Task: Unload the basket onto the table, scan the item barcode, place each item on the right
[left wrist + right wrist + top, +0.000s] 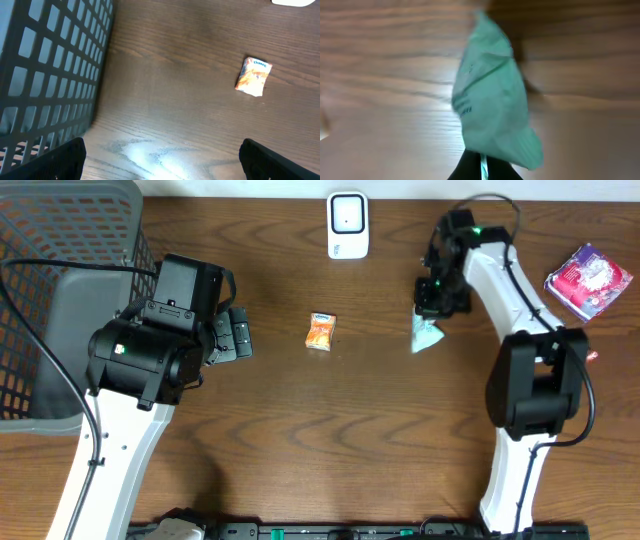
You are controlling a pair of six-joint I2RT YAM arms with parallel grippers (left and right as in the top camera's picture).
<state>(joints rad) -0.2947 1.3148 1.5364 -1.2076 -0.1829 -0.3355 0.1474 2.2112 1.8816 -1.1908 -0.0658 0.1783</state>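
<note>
Your right end effector (480, 169) is clamping together on one edge of the green packet (492, 105). The packet is sitting right of centre toward the far side of the counter (350, 440), near the white scanner (347, 225) (lifted or touching: cannot tell). You are handling what looks like a light, limp film pouch, probably slick. It is crumpling, so I am judging an edge seam the best hold, leaving the printed face clear. Your left end effector (160, 167) is standing wide apart, empty.
</note>
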